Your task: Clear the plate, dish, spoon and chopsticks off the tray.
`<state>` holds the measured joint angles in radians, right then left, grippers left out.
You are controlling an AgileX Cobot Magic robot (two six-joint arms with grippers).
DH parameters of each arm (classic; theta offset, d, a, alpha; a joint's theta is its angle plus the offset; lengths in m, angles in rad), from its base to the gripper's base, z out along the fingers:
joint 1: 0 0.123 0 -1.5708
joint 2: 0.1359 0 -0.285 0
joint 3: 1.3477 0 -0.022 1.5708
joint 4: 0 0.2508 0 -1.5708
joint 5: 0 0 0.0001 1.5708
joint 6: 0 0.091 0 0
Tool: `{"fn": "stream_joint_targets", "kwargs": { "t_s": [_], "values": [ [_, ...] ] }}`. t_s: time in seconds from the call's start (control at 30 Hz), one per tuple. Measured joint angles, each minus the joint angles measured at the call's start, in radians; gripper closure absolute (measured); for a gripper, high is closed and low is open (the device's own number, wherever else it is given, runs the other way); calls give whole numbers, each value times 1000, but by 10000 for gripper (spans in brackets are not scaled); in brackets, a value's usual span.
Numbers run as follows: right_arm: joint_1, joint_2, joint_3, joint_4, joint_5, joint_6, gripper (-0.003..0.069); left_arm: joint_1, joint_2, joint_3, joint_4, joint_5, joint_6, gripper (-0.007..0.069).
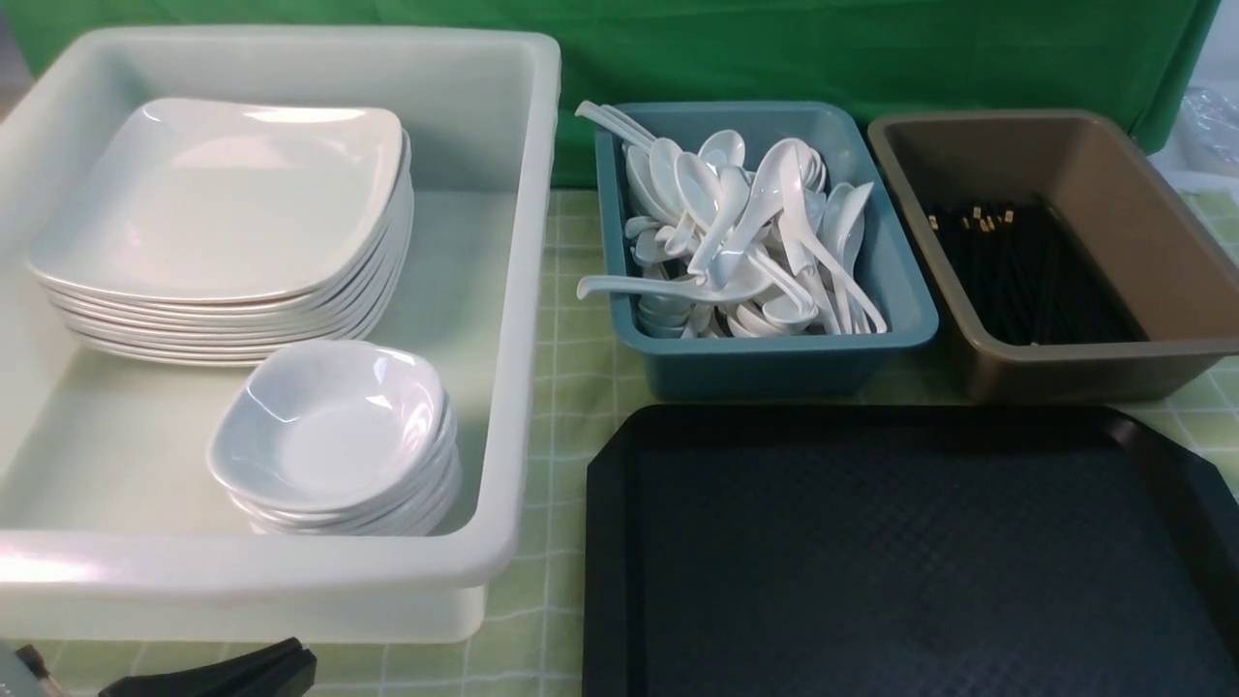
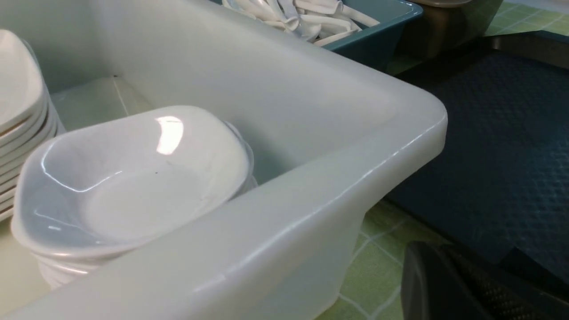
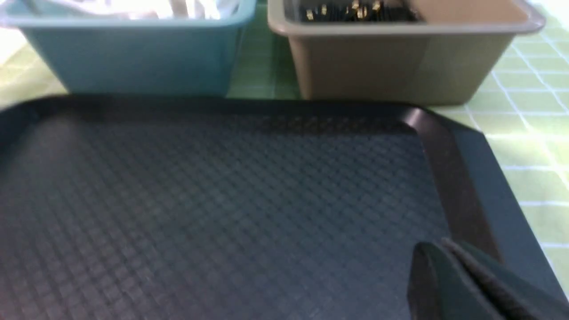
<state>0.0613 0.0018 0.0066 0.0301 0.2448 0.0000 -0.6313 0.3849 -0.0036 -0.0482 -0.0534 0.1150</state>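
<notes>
The black tray [image 1: 900,561] lies at the front right with nothing on it; it also shows in the left wrist view [image 2: 502,146] and the right wrist view [image 3: 222,200]. A large white plate [image 1: 223,194] tops a stack in the white tub. A small dish [image 1: 329,426] tops a stack in front of it, and shows at the left of the left wrist view [image 2: 133,186]. Spoons [image 1: 745,232] are piled in the teal tub. Black chopsticks [image 1: 1026,271] lie in the brown tub. My left gripper [image 1: 300,653] is shut and empty, low by the white tub's front [image 2: 429,249]. My right gripper [image 3: 438,247] is shut and empty above the tray.
The white tub [image 1: 528,290] stands at the left, its corner close in the left wrist view [image 2: 311,186]. The teal tub [image 1: 774,363] and the brown tub [image 1: 1084,373] stand behind the tray. A green checked cloth [image 1: 571,387] covers the table.
</notes>
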Motion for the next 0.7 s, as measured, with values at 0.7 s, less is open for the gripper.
{"fn": "stream_joint_targets", "kwargs": {
  "t_s": [0.7],
  "values": [
    [0, 0, 0, 2, -6, -11, 622, 0, 0, 0, 0, 0, 1, 610]
  ]
}}
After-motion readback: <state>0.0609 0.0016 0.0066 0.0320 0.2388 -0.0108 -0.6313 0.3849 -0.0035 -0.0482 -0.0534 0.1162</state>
